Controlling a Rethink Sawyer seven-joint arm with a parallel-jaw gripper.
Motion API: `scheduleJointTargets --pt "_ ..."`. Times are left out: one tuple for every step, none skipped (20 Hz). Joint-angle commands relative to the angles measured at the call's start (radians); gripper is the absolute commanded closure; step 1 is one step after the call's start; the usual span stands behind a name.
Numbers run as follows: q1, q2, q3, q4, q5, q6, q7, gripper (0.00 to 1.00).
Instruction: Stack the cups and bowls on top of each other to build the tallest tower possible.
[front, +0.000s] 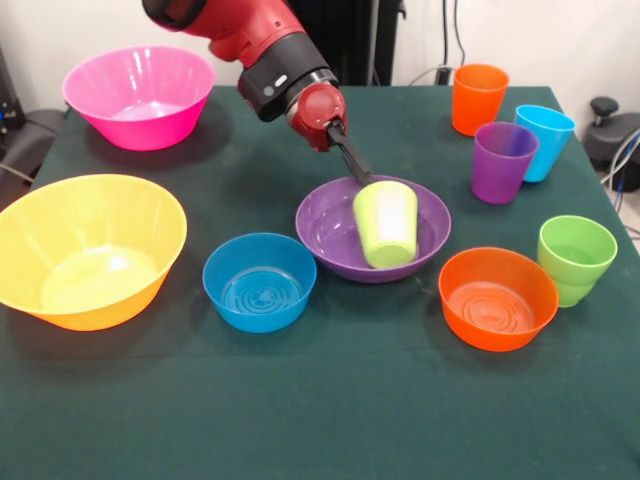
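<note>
Not gripping the lime-yellow cup (386, 222), my end effector (362, 178) is at its rim, the cup upside down inside the purple bowl (330, 232). Nearer, the blue bowl (259, 281) and orange bowl (497, 298) sit empty on the bench (320, 410).

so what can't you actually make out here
- Gripper, front view: its tips end behind the lime-yellow cup in the purple bowl, so open or shut is unclear.
- Whether the cup's base rests flat in that bowl: hidden by the cup itself.
- Yellow bowl: left rim cut off by the picture's edge.
- Arm: upper part cut off at the top.
</note>
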Motion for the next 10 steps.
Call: scheduleJointTargets --pt "0.014 0.033 0.084 -0.09 -0.025 0.055 -0.023 0.0" --pt "0.009 0.027 0.086 -0.083 -0.017 0.05 -0.022 0.0" --pt "0.006 0.022 0.086 -0.078 -0.01 0.048 -0.021 0.0" --pt "0.003 0.018 0.086 -0.072 -0.004 0.045 -0.02 0.0" --pt "0.0 0.014 0.086 -0.069 0.001 0.041 -0.022 0.0" --pt "-0.005 0.008 0.087 -0.062 0.008 0.031 -0.027 0.0" --pt "-0.007 0.006 0.088 -0.06 0.01 0.027 -0.028 0.0" --pt "-0.01 0.003 0.089 -0.056 0.014 0.018 -0.032 0.0" --pt "-0.012 0.0 0.089 -0.053 0.015 0.013 -0.033 0.0" --pt "-0.015 -0.006 0.089 -0.048 0.017 0.004 -0.032 0.0"
